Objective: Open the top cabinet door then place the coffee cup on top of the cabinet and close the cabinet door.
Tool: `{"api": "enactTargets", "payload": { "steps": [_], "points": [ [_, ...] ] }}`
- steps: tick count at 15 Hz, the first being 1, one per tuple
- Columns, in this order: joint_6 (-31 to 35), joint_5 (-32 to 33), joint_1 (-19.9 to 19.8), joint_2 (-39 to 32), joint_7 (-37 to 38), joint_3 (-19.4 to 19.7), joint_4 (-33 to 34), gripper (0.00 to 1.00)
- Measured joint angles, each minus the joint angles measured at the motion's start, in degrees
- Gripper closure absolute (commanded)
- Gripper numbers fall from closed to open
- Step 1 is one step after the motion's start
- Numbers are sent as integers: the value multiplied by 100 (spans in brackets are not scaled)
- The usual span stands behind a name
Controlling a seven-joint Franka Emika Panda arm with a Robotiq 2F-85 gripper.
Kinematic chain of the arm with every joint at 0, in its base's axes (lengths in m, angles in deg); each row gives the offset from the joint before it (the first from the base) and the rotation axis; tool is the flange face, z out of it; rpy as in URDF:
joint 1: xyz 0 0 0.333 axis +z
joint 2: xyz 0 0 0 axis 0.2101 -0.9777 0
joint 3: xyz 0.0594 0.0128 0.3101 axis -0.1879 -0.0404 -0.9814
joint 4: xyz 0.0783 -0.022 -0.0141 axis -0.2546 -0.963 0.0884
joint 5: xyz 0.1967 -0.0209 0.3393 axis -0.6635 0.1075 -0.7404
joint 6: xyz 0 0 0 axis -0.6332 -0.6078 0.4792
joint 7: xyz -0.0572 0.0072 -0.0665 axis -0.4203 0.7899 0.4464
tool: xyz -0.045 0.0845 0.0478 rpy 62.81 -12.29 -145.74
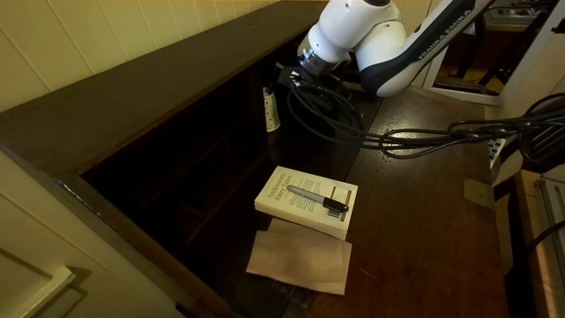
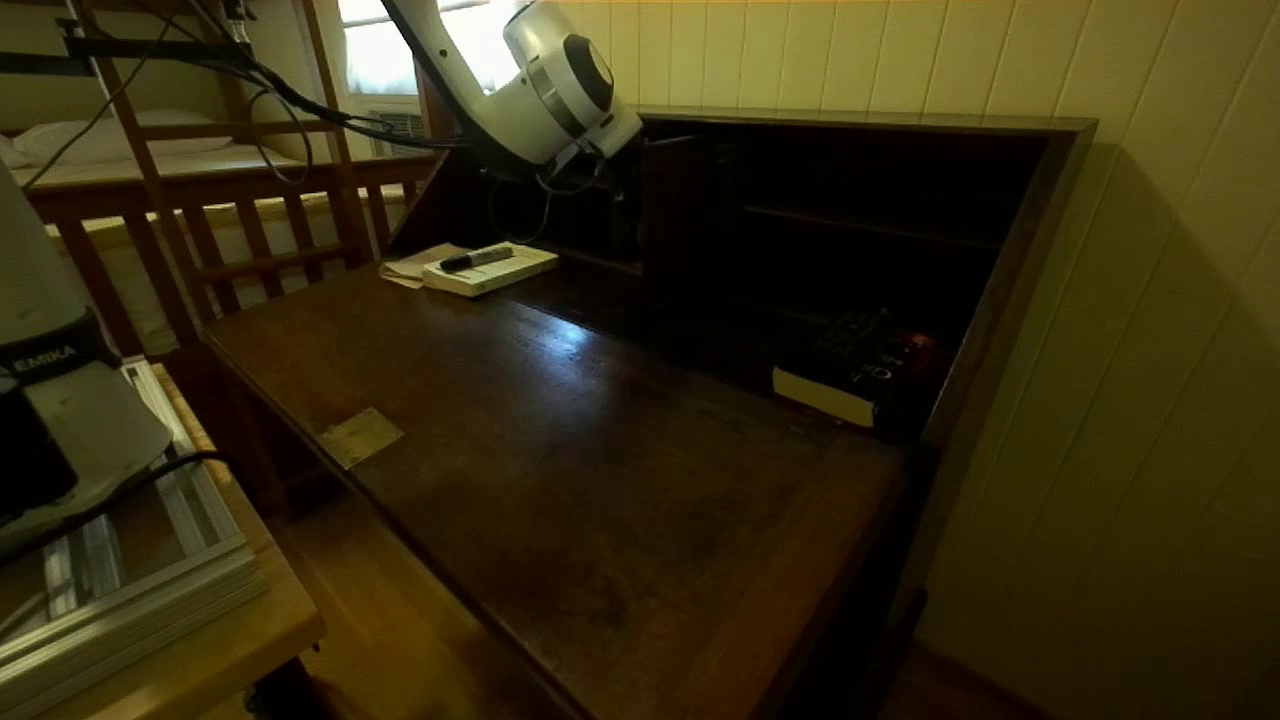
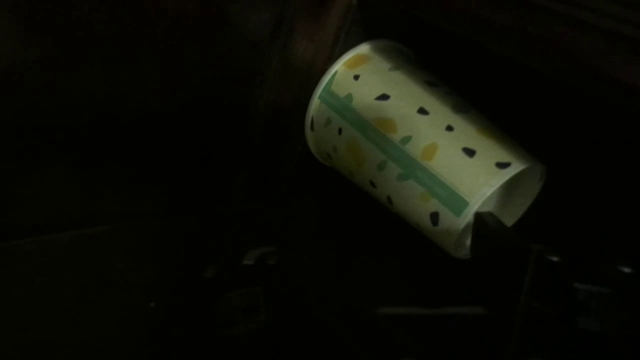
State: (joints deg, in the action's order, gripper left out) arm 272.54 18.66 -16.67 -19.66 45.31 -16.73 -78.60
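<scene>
Cup (image 3: 400, 135) by gripper (image 3: 410, 240); one fingertip (image 3: 489, 232) overlaps the cup's near end, probably for an edge pinch. Too dark to tell wide or holding.

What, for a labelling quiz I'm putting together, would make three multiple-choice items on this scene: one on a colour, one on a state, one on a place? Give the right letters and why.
1. Colour: the long stripe along the cup is
A) red
B) green
C) blue

2. State: the pale book is
A) closed
B) spread open
C) standing on end

3. Place: the marker lies
A) inside the cup
B) beneath the pale book
C) on top of the pale book

Right letters:
1 B, since the wrist view shows the stripe in green;
2 A, since its cover lies flat over the pages in both exterior views;
3 C, since both exterior views show it resting across that cover.
</scene>
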Motion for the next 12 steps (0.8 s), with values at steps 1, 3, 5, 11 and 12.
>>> {"api": "enactTargets", "payload": {
  "steps": [1,3,5,11,12],
  "points": [
    [0,-1,-36,-23,-1,-41,18,29],
    [0,-3,-109,-56,-1,-125,47,32],
    [3,-3,-185,-65,-3,-213,81,33],
    [16,-5,-488,-57,-7,-559,95,67],
    [23,-6,-555,-41,-8,-636,96,76]
  ]
}}
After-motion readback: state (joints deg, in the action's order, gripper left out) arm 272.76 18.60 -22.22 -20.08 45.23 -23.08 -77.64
